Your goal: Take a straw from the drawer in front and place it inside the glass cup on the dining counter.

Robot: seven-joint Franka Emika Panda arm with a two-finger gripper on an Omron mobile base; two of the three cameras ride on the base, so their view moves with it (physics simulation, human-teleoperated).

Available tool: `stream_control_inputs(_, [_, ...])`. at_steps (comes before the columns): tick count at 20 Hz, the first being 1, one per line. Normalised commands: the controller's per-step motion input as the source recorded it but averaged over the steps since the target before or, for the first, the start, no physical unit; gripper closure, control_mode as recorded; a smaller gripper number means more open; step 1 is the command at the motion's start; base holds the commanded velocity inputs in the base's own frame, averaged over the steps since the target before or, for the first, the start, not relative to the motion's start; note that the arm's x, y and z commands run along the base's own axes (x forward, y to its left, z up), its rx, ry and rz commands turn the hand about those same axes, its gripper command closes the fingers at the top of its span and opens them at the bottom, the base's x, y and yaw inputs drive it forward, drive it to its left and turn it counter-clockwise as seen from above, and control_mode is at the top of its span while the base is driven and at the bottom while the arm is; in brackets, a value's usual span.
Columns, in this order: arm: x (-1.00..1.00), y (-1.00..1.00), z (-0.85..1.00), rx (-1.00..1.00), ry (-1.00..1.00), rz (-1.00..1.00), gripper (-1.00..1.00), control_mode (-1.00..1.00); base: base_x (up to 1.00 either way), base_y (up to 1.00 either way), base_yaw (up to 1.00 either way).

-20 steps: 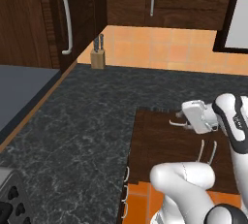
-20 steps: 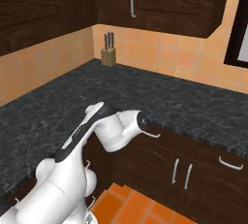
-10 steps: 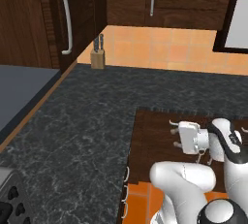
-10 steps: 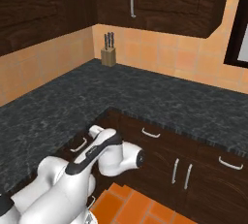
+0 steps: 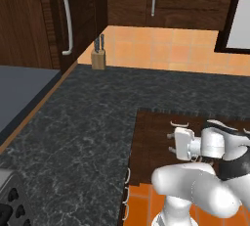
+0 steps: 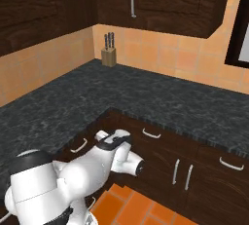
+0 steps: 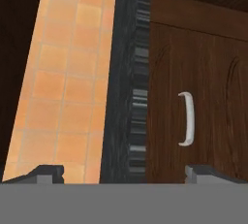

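The arm has dropped down in the last second. Before, the gripper (image 5: 172, 143) was up near the edge of the black worktop (image 5: 73, 137). Now it sits lower, in front of the dark cabinet fronts under that edge. In the hand view the drawer (image 7: 198, 97) is at 3 o'clock, and its silver handle (image 7: 187, 119) is just above the right fingertip (image 7: 201, 171). The drawer looks closed.

The claw is wide, with nothing between its 2 tips, one at 7 o'clock and one at 5 o'clock.

I think the robot is lining up to grab the handle and pull. The straw is likely inside the closed drawer, so I cannot see it. So most of the job is still to come.
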Motion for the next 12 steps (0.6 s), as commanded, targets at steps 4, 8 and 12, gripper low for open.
stream_control_inputs(4, [0.56, 0.01, -0.52, 0.00, 0.00, 0.08, -1.00, -1.00, 0.00, 0.00, 0.00])
stream_control_inputs(8, [0.51, 0.17, -0.39, 0.00, 0.00, 0.15, -1.00, -1.00, 0.00, 0.00, 0.00])
stream_control_inputs(12, [0.25, 0.30, -0.48, 0.00, 0.03, 0.17, -1.00, -1.00, 0.00, 0.00, 0.00])
